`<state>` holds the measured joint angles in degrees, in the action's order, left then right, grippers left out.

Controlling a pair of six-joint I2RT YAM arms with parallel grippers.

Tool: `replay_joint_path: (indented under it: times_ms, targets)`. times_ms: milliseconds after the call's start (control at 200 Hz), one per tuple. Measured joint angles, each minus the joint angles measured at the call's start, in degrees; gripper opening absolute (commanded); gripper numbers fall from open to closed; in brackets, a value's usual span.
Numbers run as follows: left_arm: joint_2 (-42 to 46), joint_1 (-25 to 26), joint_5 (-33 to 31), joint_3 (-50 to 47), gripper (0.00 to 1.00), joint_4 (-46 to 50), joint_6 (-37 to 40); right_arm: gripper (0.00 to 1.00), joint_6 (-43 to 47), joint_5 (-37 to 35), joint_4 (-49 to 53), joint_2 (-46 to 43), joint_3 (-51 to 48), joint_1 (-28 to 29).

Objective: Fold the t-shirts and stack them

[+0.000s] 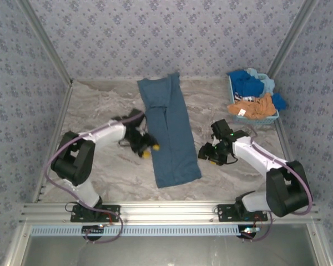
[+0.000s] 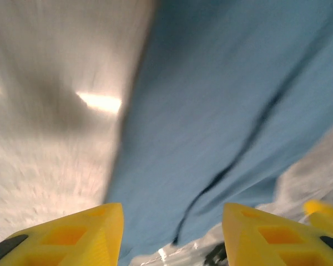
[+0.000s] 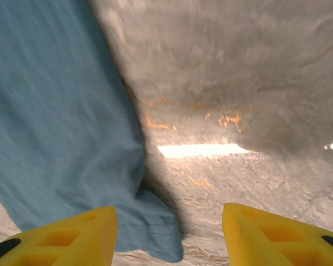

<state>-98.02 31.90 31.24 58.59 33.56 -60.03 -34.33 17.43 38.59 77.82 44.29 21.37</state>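
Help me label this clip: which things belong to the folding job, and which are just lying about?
Job: slate-blue t-shirt, bright blue t-shirt, light blue t-shirt, orange-brown t-shirt.
Lying about: plastic basket, table.

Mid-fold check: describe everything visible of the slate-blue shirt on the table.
The plain dusty slate-blue cloth t-shirt lies flat on the grey marbled table, folded lengthwise into a long narrow strip, slightly slanted, from the far edge toward the near one. Soft, lightly creased, layers overlapping along its length. The left gripper and right gripper flank its long sides, fingers open, gripping nothing.
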Motion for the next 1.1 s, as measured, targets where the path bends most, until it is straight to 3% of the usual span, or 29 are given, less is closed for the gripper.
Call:
replay_joint_path:
  times_ms: [100, 195, 375, 635, 1099]
  targets:
    - [0.98, 6.54, 3.15, -7.1, 0.53, -4.04, -5.11, 0.54, 1.68, 2.14, -0.28, 1.31, -2.16, 0.02]
    - [3.02, 9.22, 4.24, -10.34, 0.52, -8.22, -8.81, 0.54, 2.45, 3.19, -0.39, 1.49, -2.75, 0.02]
    - [4.81, 10.69, 3.82, -11.45, 0.48, -10.21, -11.19, 0.54, 3.15, 4.5, -1.05, 1.49, -2.75, -0.02]
    - [9.44, 12.33, 0.22, -11.45, 0.5, -5.03, -11.47, 0.52, 3.93, 5.38, -1.75, 1.49, -3.26, 0.13]
    - [8.72, 16.2, 0.22, -13.97, 0.49, -5.27, -12.5, 0.39, 3.17, 5.73, -2.49, 6.1, -3.93, 5.4]
